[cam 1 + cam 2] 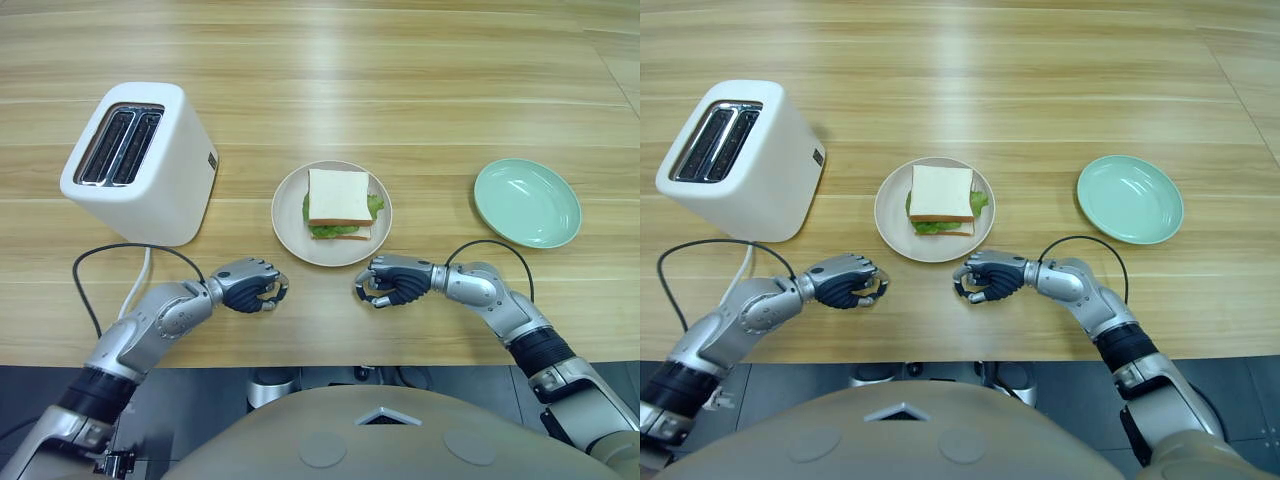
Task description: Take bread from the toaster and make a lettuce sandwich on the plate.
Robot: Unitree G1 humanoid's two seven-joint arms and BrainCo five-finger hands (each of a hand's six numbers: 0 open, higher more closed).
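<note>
Plate (284, 222) on desk (400, 80). Behind plate: open wood. Left of plate: toaster (150, 185), narrow gap between. Right of plate: wide gap, then green dish (527, 203). Front of plate: left robot hand (248, 285), right robot hand (396, 280), both curled, gap between.

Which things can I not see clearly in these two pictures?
- The white box-shaped toaster: its slots are dark inside in both views, so leftover bread cannot be told.
- The lettuce sandwich on the round beige plate: the top bread slice hides most of the lettuce and the lower slice in both views.
- The white cord: its end passes under the left arm in the left eye view.
</note>
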